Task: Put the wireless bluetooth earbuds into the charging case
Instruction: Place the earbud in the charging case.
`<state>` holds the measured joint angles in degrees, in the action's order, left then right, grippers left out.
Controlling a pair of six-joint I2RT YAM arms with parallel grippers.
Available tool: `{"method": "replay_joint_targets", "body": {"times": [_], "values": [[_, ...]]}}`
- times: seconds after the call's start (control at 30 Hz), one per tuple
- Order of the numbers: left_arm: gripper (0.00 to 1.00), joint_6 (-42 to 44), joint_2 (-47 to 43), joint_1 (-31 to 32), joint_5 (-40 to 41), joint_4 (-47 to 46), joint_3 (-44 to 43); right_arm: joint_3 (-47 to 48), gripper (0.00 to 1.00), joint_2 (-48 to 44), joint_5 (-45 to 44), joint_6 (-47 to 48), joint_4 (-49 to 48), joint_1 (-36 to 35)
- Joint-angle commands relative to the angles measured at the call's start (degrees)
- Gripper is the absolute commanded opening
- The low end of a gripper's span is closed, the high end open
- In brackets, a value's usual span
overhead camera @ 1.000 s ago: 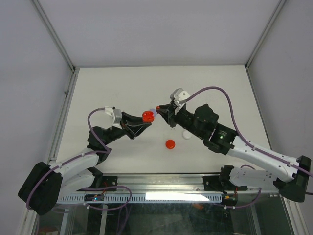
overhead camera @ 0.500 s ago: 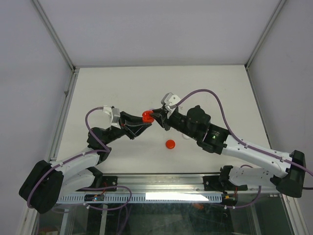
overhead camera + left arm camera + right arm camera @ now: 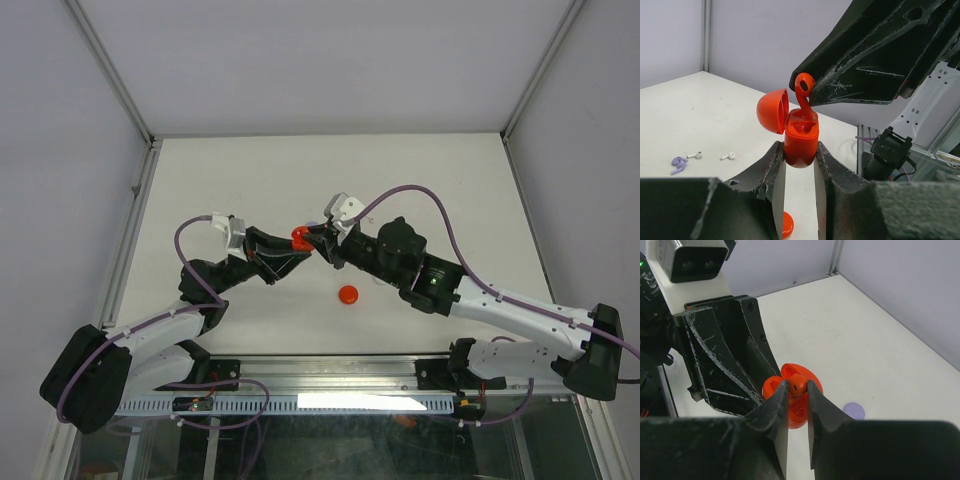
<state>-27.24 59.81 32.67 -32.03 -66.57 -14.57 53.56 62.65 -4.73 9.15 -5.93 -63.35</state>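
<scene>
Directly over case (image 3: 801,142), earbud (image 3: 803,86) in right hand (image 3: 796,386)

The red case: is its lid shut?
No, the lid of the case stands flipped open, with a red earbud at its mouth.

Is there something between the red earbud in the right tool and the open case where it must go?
Nothing visible. The lid is swung aside, and the red earbud hangs stem-down right at the slot of the red case in the left tool.
</scene>
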Motion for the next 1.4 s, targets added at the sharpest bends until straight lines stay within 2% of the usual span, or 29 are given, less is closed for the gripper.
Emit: {"method": "replay_joint_targets", "body": {"times": [0.0, 0.3, 0.47, 0.8, 1.27, 1.37], "values": [[0.00, -2.37, 0.13, 0.44, -0.14, -5.18, -2.35, -0.28, 0.12, -0.08, 0.48, 1.25, -4.23, -0.67], [0.00, -5.18, 0.12, 0.51, 1.16, -5.01, -2.65, -1.66, 0.12, -0.46, 0.75, 3.26, -5.38, -1.33], [0.00, -8.29, 0.21, 0.47, 3.71, -2.82, -3.07, -2.28, 0.16, -1.02, 2.91, 3.42, -5.50, -1.34], [0.00, -11.49, 1.01, 0.47, 4.50, -8.89, -2.08, -3.20, 0.19, -1.83, 4.72, 2.07, -5.62, -1.34], [0.00, -8.65, 2.13, 0.42, 0.68, -15.45, -0.80, -2.11, 0.27, -0.91, 4.96, 1.41, -2.03, -1.34], [0.00, -7.64, 2.16, 0.46, -0.14, -15.83, -0.77, -1.61, 0.32, -0.94, 4.57, 1.16, -1.51, -1.34]]}}
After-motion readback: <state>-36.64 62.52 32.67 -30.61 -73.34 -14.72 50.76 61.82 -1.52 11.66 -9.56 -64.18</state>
